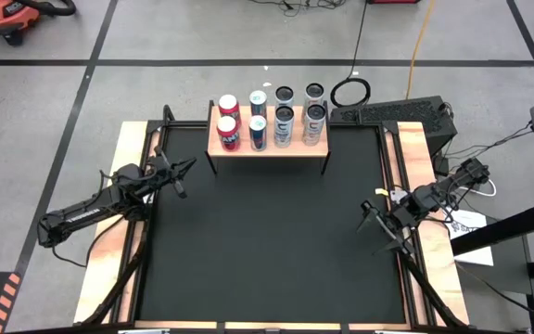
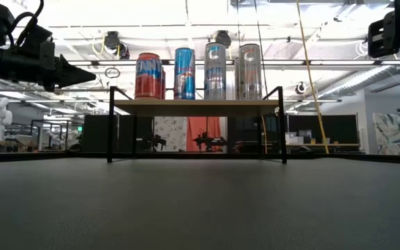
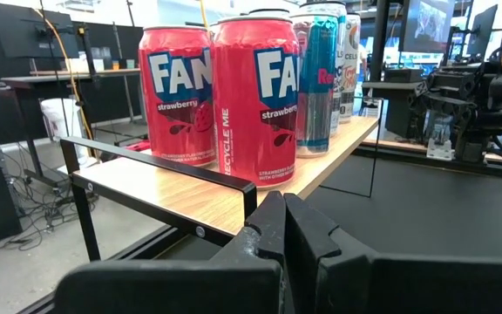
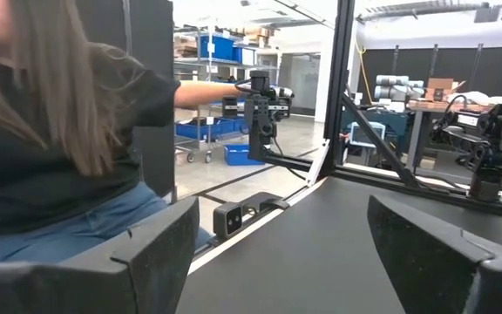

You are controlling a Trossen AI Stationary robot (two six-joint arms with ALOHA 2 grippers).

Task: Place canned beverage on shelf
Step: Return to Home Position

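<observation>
The shelf (image 1: 267, 142), a light-wood board on thin black legs, stands at the table's far edge. On it stand several cans in two rows: two red strawberry cans (image 1: 228, 119) at its left end, two blue cans (image 1: 258, 119) beside them and several silver cans (image 1: 298, 111) to the right. They also show in the low view (image 2: 196, 73). My left gripper (image 1: 185, 173) is shut and empty, just left of the shelf and pointing at the red cans (image 3: 255, 100). My right gripper (image 1: 376, 232) is open and empty near the table's right edge.
A person (image 4: 50, 131) sits beyond the table's edge, in the right wrist view. Pale wooden strips (image 1: 119, 232) edge the black table top (image 1: 267, 241). A coiled cable (image 1: 350, 91) and a dark box (image 1: 397, 113) lie right of the shelf.
</observation>
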